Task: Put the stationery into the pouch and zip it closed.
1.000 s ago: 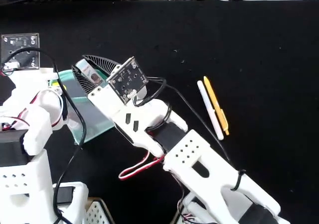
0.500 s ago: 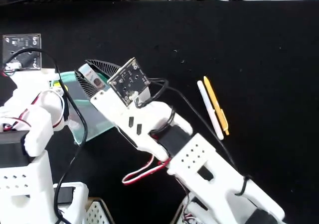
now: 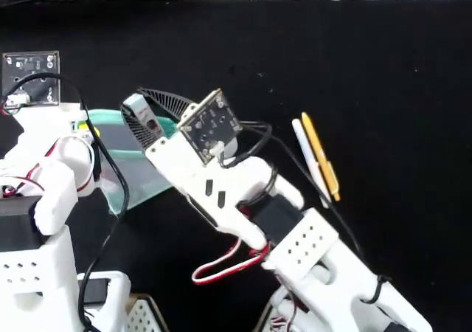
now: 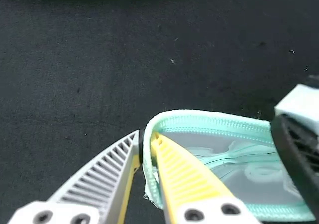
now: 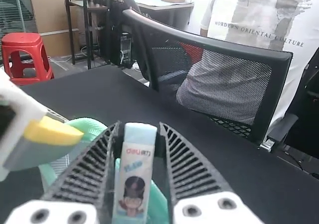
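While left jaws pinch pouch (image 4: 224,154), right arm (image 3: 243,192) leans over — eraser (image 5: 133,179) clamped.

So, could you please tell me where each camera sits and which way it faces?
High view: fixed above the table, looking down on the left arm, the right arm, the pouch and two pens.
Left wrist view: on the left wrist, facing along the left gripper, shut on the pouch's rim.
Right wrist view: on the right wrist, facing past the right gripper, holding an eraser, towards a chair.
All three share the pouch.
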You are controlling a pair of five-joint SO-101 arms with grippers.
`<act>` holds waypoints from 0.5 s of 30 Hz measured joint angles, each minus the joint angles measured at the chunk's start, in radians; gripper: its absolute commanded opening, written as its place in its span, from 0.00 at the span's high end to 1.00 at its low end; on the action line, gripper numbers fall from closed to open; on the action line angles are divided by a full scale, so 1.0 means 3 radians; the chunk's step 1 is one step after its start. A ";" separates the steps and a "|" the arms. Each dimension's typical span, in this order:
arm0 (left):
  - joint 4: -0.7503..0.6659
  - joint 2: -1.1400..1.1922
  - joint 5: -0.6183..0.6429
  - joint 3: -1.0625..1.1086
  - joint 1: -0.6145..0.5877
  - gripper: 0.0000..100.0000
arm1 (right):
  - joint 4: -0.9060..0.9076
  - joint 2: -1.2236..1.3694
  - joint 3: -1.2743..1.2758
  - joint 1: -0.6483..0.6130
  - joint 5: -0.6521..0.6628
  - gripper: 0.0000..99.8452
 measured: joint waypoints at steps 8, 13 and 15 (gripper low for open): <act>0.0000 0.0000 0.0000 0.0000 0.0000 0.97 | 0.0000 -0.0491 0.0322 0.0000 0.0000 0.98; -0.0005 0.0000 -0.0005 0.0000 -0.0005 0.97 | 0.0005 -0.0987 0.0675 0.0000 0.0205 0.98; -0.0005 0.0000 -0.0005 0.0000 -0.0005 0.97 | 0.0031 -0.1054 0.0900 0.0005 0.0307 0.98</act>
